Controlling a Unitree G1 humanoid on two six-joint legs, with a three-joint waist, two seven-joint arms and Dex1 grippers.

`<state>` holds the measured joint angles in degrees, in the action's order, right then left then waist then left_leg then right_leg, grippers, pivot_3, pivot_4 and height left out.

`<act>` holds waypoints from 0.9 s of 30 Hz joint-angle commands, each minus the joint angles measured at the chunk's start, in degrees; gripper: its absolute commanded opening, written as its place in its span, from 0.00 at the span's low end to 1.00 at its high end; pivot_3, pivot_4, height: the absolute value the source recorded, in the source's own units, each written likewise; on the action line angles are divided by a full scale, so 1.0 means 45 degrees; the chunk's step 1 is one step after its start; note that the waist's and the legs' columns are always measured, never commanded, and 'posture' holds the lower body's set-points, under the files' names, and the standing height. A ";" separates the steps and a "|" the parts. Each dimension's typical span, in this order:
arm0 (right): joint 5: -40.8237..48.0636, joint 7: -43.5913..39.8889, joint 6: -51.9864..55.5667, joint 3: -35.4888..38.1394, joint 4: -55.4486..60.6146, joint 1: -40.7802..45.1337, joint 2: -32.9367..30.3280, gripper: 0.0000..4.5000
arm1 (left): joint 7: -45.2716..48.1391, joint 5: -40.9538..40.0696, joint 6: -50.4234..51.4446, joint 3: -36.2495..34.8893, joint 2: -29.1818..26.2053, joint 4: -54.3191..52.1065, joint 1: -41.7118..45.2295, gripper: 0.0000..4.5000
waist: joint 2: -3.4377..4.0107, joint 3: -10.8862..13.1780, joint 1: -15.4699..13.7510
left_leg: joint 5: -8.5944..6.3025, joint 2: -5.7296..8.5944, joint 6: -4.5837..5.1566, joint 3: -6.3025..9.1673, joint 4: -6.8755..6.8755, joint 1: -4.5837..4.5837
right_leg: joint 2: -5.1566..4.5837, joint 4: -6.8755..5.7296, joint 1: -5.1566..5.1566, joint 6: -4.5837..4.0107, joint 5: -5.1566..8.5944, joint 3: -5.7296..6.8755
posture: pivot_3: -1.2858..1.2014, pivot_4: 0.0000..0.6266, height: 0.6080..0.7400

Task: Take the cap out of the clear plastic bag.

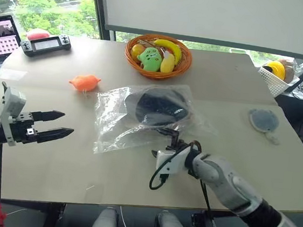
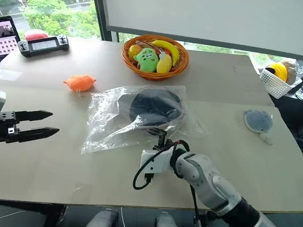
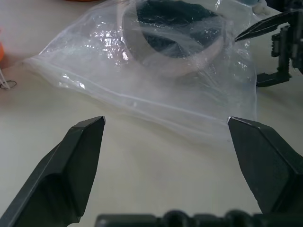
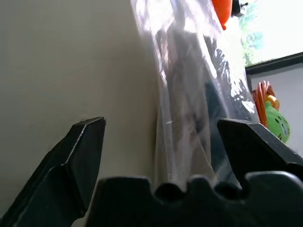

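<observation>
approach step: right tool (image 1: 167,132), jaws wide, at the clear plastic bag's (image 1: 112,123) six o'clock edge; left tool (image 1: 58,125) open at nine. next, pinch plastic beside the cap (image 1: 157,106).

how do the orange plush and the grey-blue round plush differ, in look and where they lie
The small orange plush toy is bright and lumpy; the flat grey-blue round plush is dull and disc-like. The orange one lies on the robot's left of the clear crinkly plastic bag and close to it; the grey-blue one lies further off on the right, near the table's edge. Both rest loose on the pale table, outside the bag.
</observation>
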<state>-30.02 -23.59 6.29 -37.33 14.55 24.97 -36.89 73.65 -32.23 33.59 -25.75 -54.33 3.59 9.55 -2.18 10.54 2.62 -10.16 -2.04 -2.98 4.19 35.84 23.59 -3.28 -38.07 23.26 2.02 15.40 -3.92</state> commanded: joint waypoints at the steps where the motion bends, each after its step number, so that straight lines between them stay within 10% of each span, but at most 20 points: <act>1: -0.1259 0.0809 0.0409 0.0527 -0.1101 0.0575 0.1006 1.00 | -0.0025 -0.0227 -0.0231 0.0067 -0.0076 -0.0063 0.0223 0.99 | 0.0000 0.0000 0.0020 | 0.0000 0.0000 0.0000 -0.0001 0.0002 0.0000 | 0.0001 0.0000 0.0003 -0.0006 -0.0004 -0.0001 | 0.52 0.24 0.96; 13: -0.2234 0.0470 0.1456 0.1410 -0.2774 0.0200 0.2072 1.00 | -0.0165 0.0052 -0.0776 0.0558 -0.0061 0.0426 0.0490 0.99 | -0.0002 -0.0002 -0.0049 | 0.0000 0.0002 0.0000 0.0002 -0.0001 -0.0016 | -0.0001 -0.0002 -0.0015 -0.0008 -0.0006 0.0000 | 0.52 0.24 0.96; 27: -0.3028 0.0462 0.1148 0.1578 -0.2849 -0.0265 0.2140 0.00 | -0.0225 0.0253 -0.1428 0.1225 0.0030 0.1280 0.1066 1.00 | -0.0038 -0.0025 -0.0068 | 0.0000 0.0004 0.0000 0.0002 -0.0004 -0.0043 | -0.0001 -0.0001 -0.0040 -0.0006 -0.0004 0.0001 | 0.52 0.24 0.96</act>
<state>-41.73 -22.19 11.12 -31.13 3.79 24.52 -26.47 72.67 -31.18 28.52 -20.01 -54.17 9.39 13.37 -2.35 10.43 2.31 -10.16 -2.02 -2.98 4.20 35.82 23.39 -3.29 -38.07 23.08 2.00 15.39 -3.92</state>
